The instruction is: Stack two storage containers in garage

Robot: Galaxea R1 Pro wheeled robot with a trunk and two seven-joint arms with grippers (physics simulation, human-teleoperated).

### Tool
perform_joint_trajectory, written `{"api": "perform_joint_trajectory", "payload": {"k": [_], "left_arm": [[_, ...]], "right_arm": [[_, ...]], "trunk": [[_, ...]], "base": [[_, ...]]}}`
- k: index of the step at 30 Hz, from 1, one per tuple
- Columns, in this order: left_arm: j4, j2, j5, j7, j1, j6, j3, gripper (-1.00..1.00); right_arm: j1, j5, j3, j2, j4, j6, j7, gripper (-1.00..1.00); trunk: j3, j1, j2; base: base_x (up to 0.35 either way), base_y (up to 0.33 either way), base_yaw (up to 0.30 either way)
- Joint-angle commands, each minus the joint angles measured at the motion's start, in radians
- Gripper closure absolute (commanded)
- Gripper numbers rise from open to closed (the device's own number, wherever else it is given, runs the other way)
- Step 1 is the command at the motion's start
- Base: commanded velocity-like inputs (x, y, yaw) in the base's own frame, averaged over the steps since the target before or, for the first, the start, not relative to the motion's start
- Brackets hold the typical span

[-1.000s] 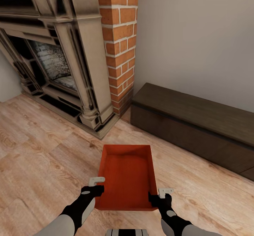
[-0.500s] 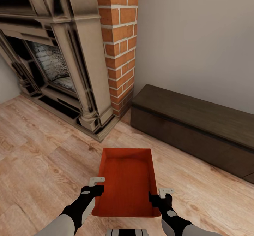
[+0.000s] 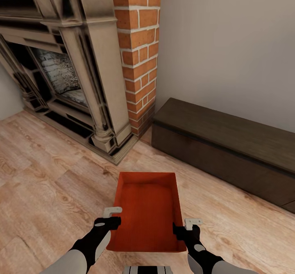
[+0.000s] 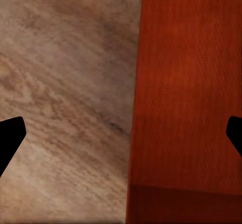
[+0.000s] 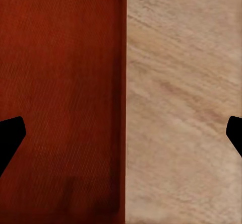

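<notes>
1. Low in the middle of the head view, one orange-red storage container (image 3: pixel 146 210) sits over the light wood-plank floor (image 3: pixel 45 183) of the living room, its open top facing up and its long sides running away from the robot.
2. At the container's left long wall is the left gripper (image 3: pixel 110 217), and at its right long wall is the right gripper (image 3: pixel 186 226); each pale fingertip piece sits right at the rim, near the container's nearer end. From this view I cannot tell how wide either pair of fingers stands.
3. Beyond the container stand a fireplace (image 3: pixel 137 52) with a pale, dark-streaked carved surround (image 3: pixel 88 69) and a red-brick column beside it, and to its right a long low dark bench (image 3: pixel 229 151) against a plain wall (image 3: pixel 229 40).
4. Left wrist view: the container's red surface (image 4: pixel 186 98) fills the side by one dark finger (image 4: pixel 235 133), wood floor (image 4: pixel 65 93) the side by the other finger (image 4: pixel 10 138). The fingers are spread wide, with the container's edge running between them.
5. Right wrist view: the same layout mirrored, red container (image 5: pixel 60 93) beside one finger (image 5: pixel 10 138), floor (image 5: pixel 181 98) beside the other (image 5: pixel 235 133); fingers wide, straddling the wall edge.
6. Compared with half a second ago, the head view is nearly unchanged. Compared with a second ago, the container's near end reaches lower in the picture and its inner walls look shallower.
</notes>
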Motion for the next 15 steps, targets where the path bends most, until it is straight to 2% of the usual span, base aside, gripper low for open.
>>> {"api": "perform_joint_trajectory", "payload": {"k": [1, 11, 15], "left_arm": [[-0.002, 0.001, 0.01, 0.007, 0.0, 0.006, -0.008, -1.0], [-0.001, 0.001, 0.009, 0.007, 0.0, 0.005, -0.008, -1.0], [-0.001, 0.001, 0.009, 0.029, 0.0, 0.003, -0.008, -1.0]], "right_arm": [[0.0, -0.007, 0.009, 0.0, 0.001, -0.003, -0.004, -1.0], [0.0, -0.007, 0.009, 0.0, 0.001, -0.003, -0.004, -1.0], [0.0, -0.008, 0.008, 0.0, 0.001, -0.003, -0.004, -1.0]], "trunk": [[-0.001, 0.0, 0.0], [-0.001, 0.0, 0.0], [-0.001, 0.0, 0.0]], "base": [[0.0, 0.0, 0.0], [0.0, 0.0, 0.0], [0.0, 0.0, 0.0]]}}
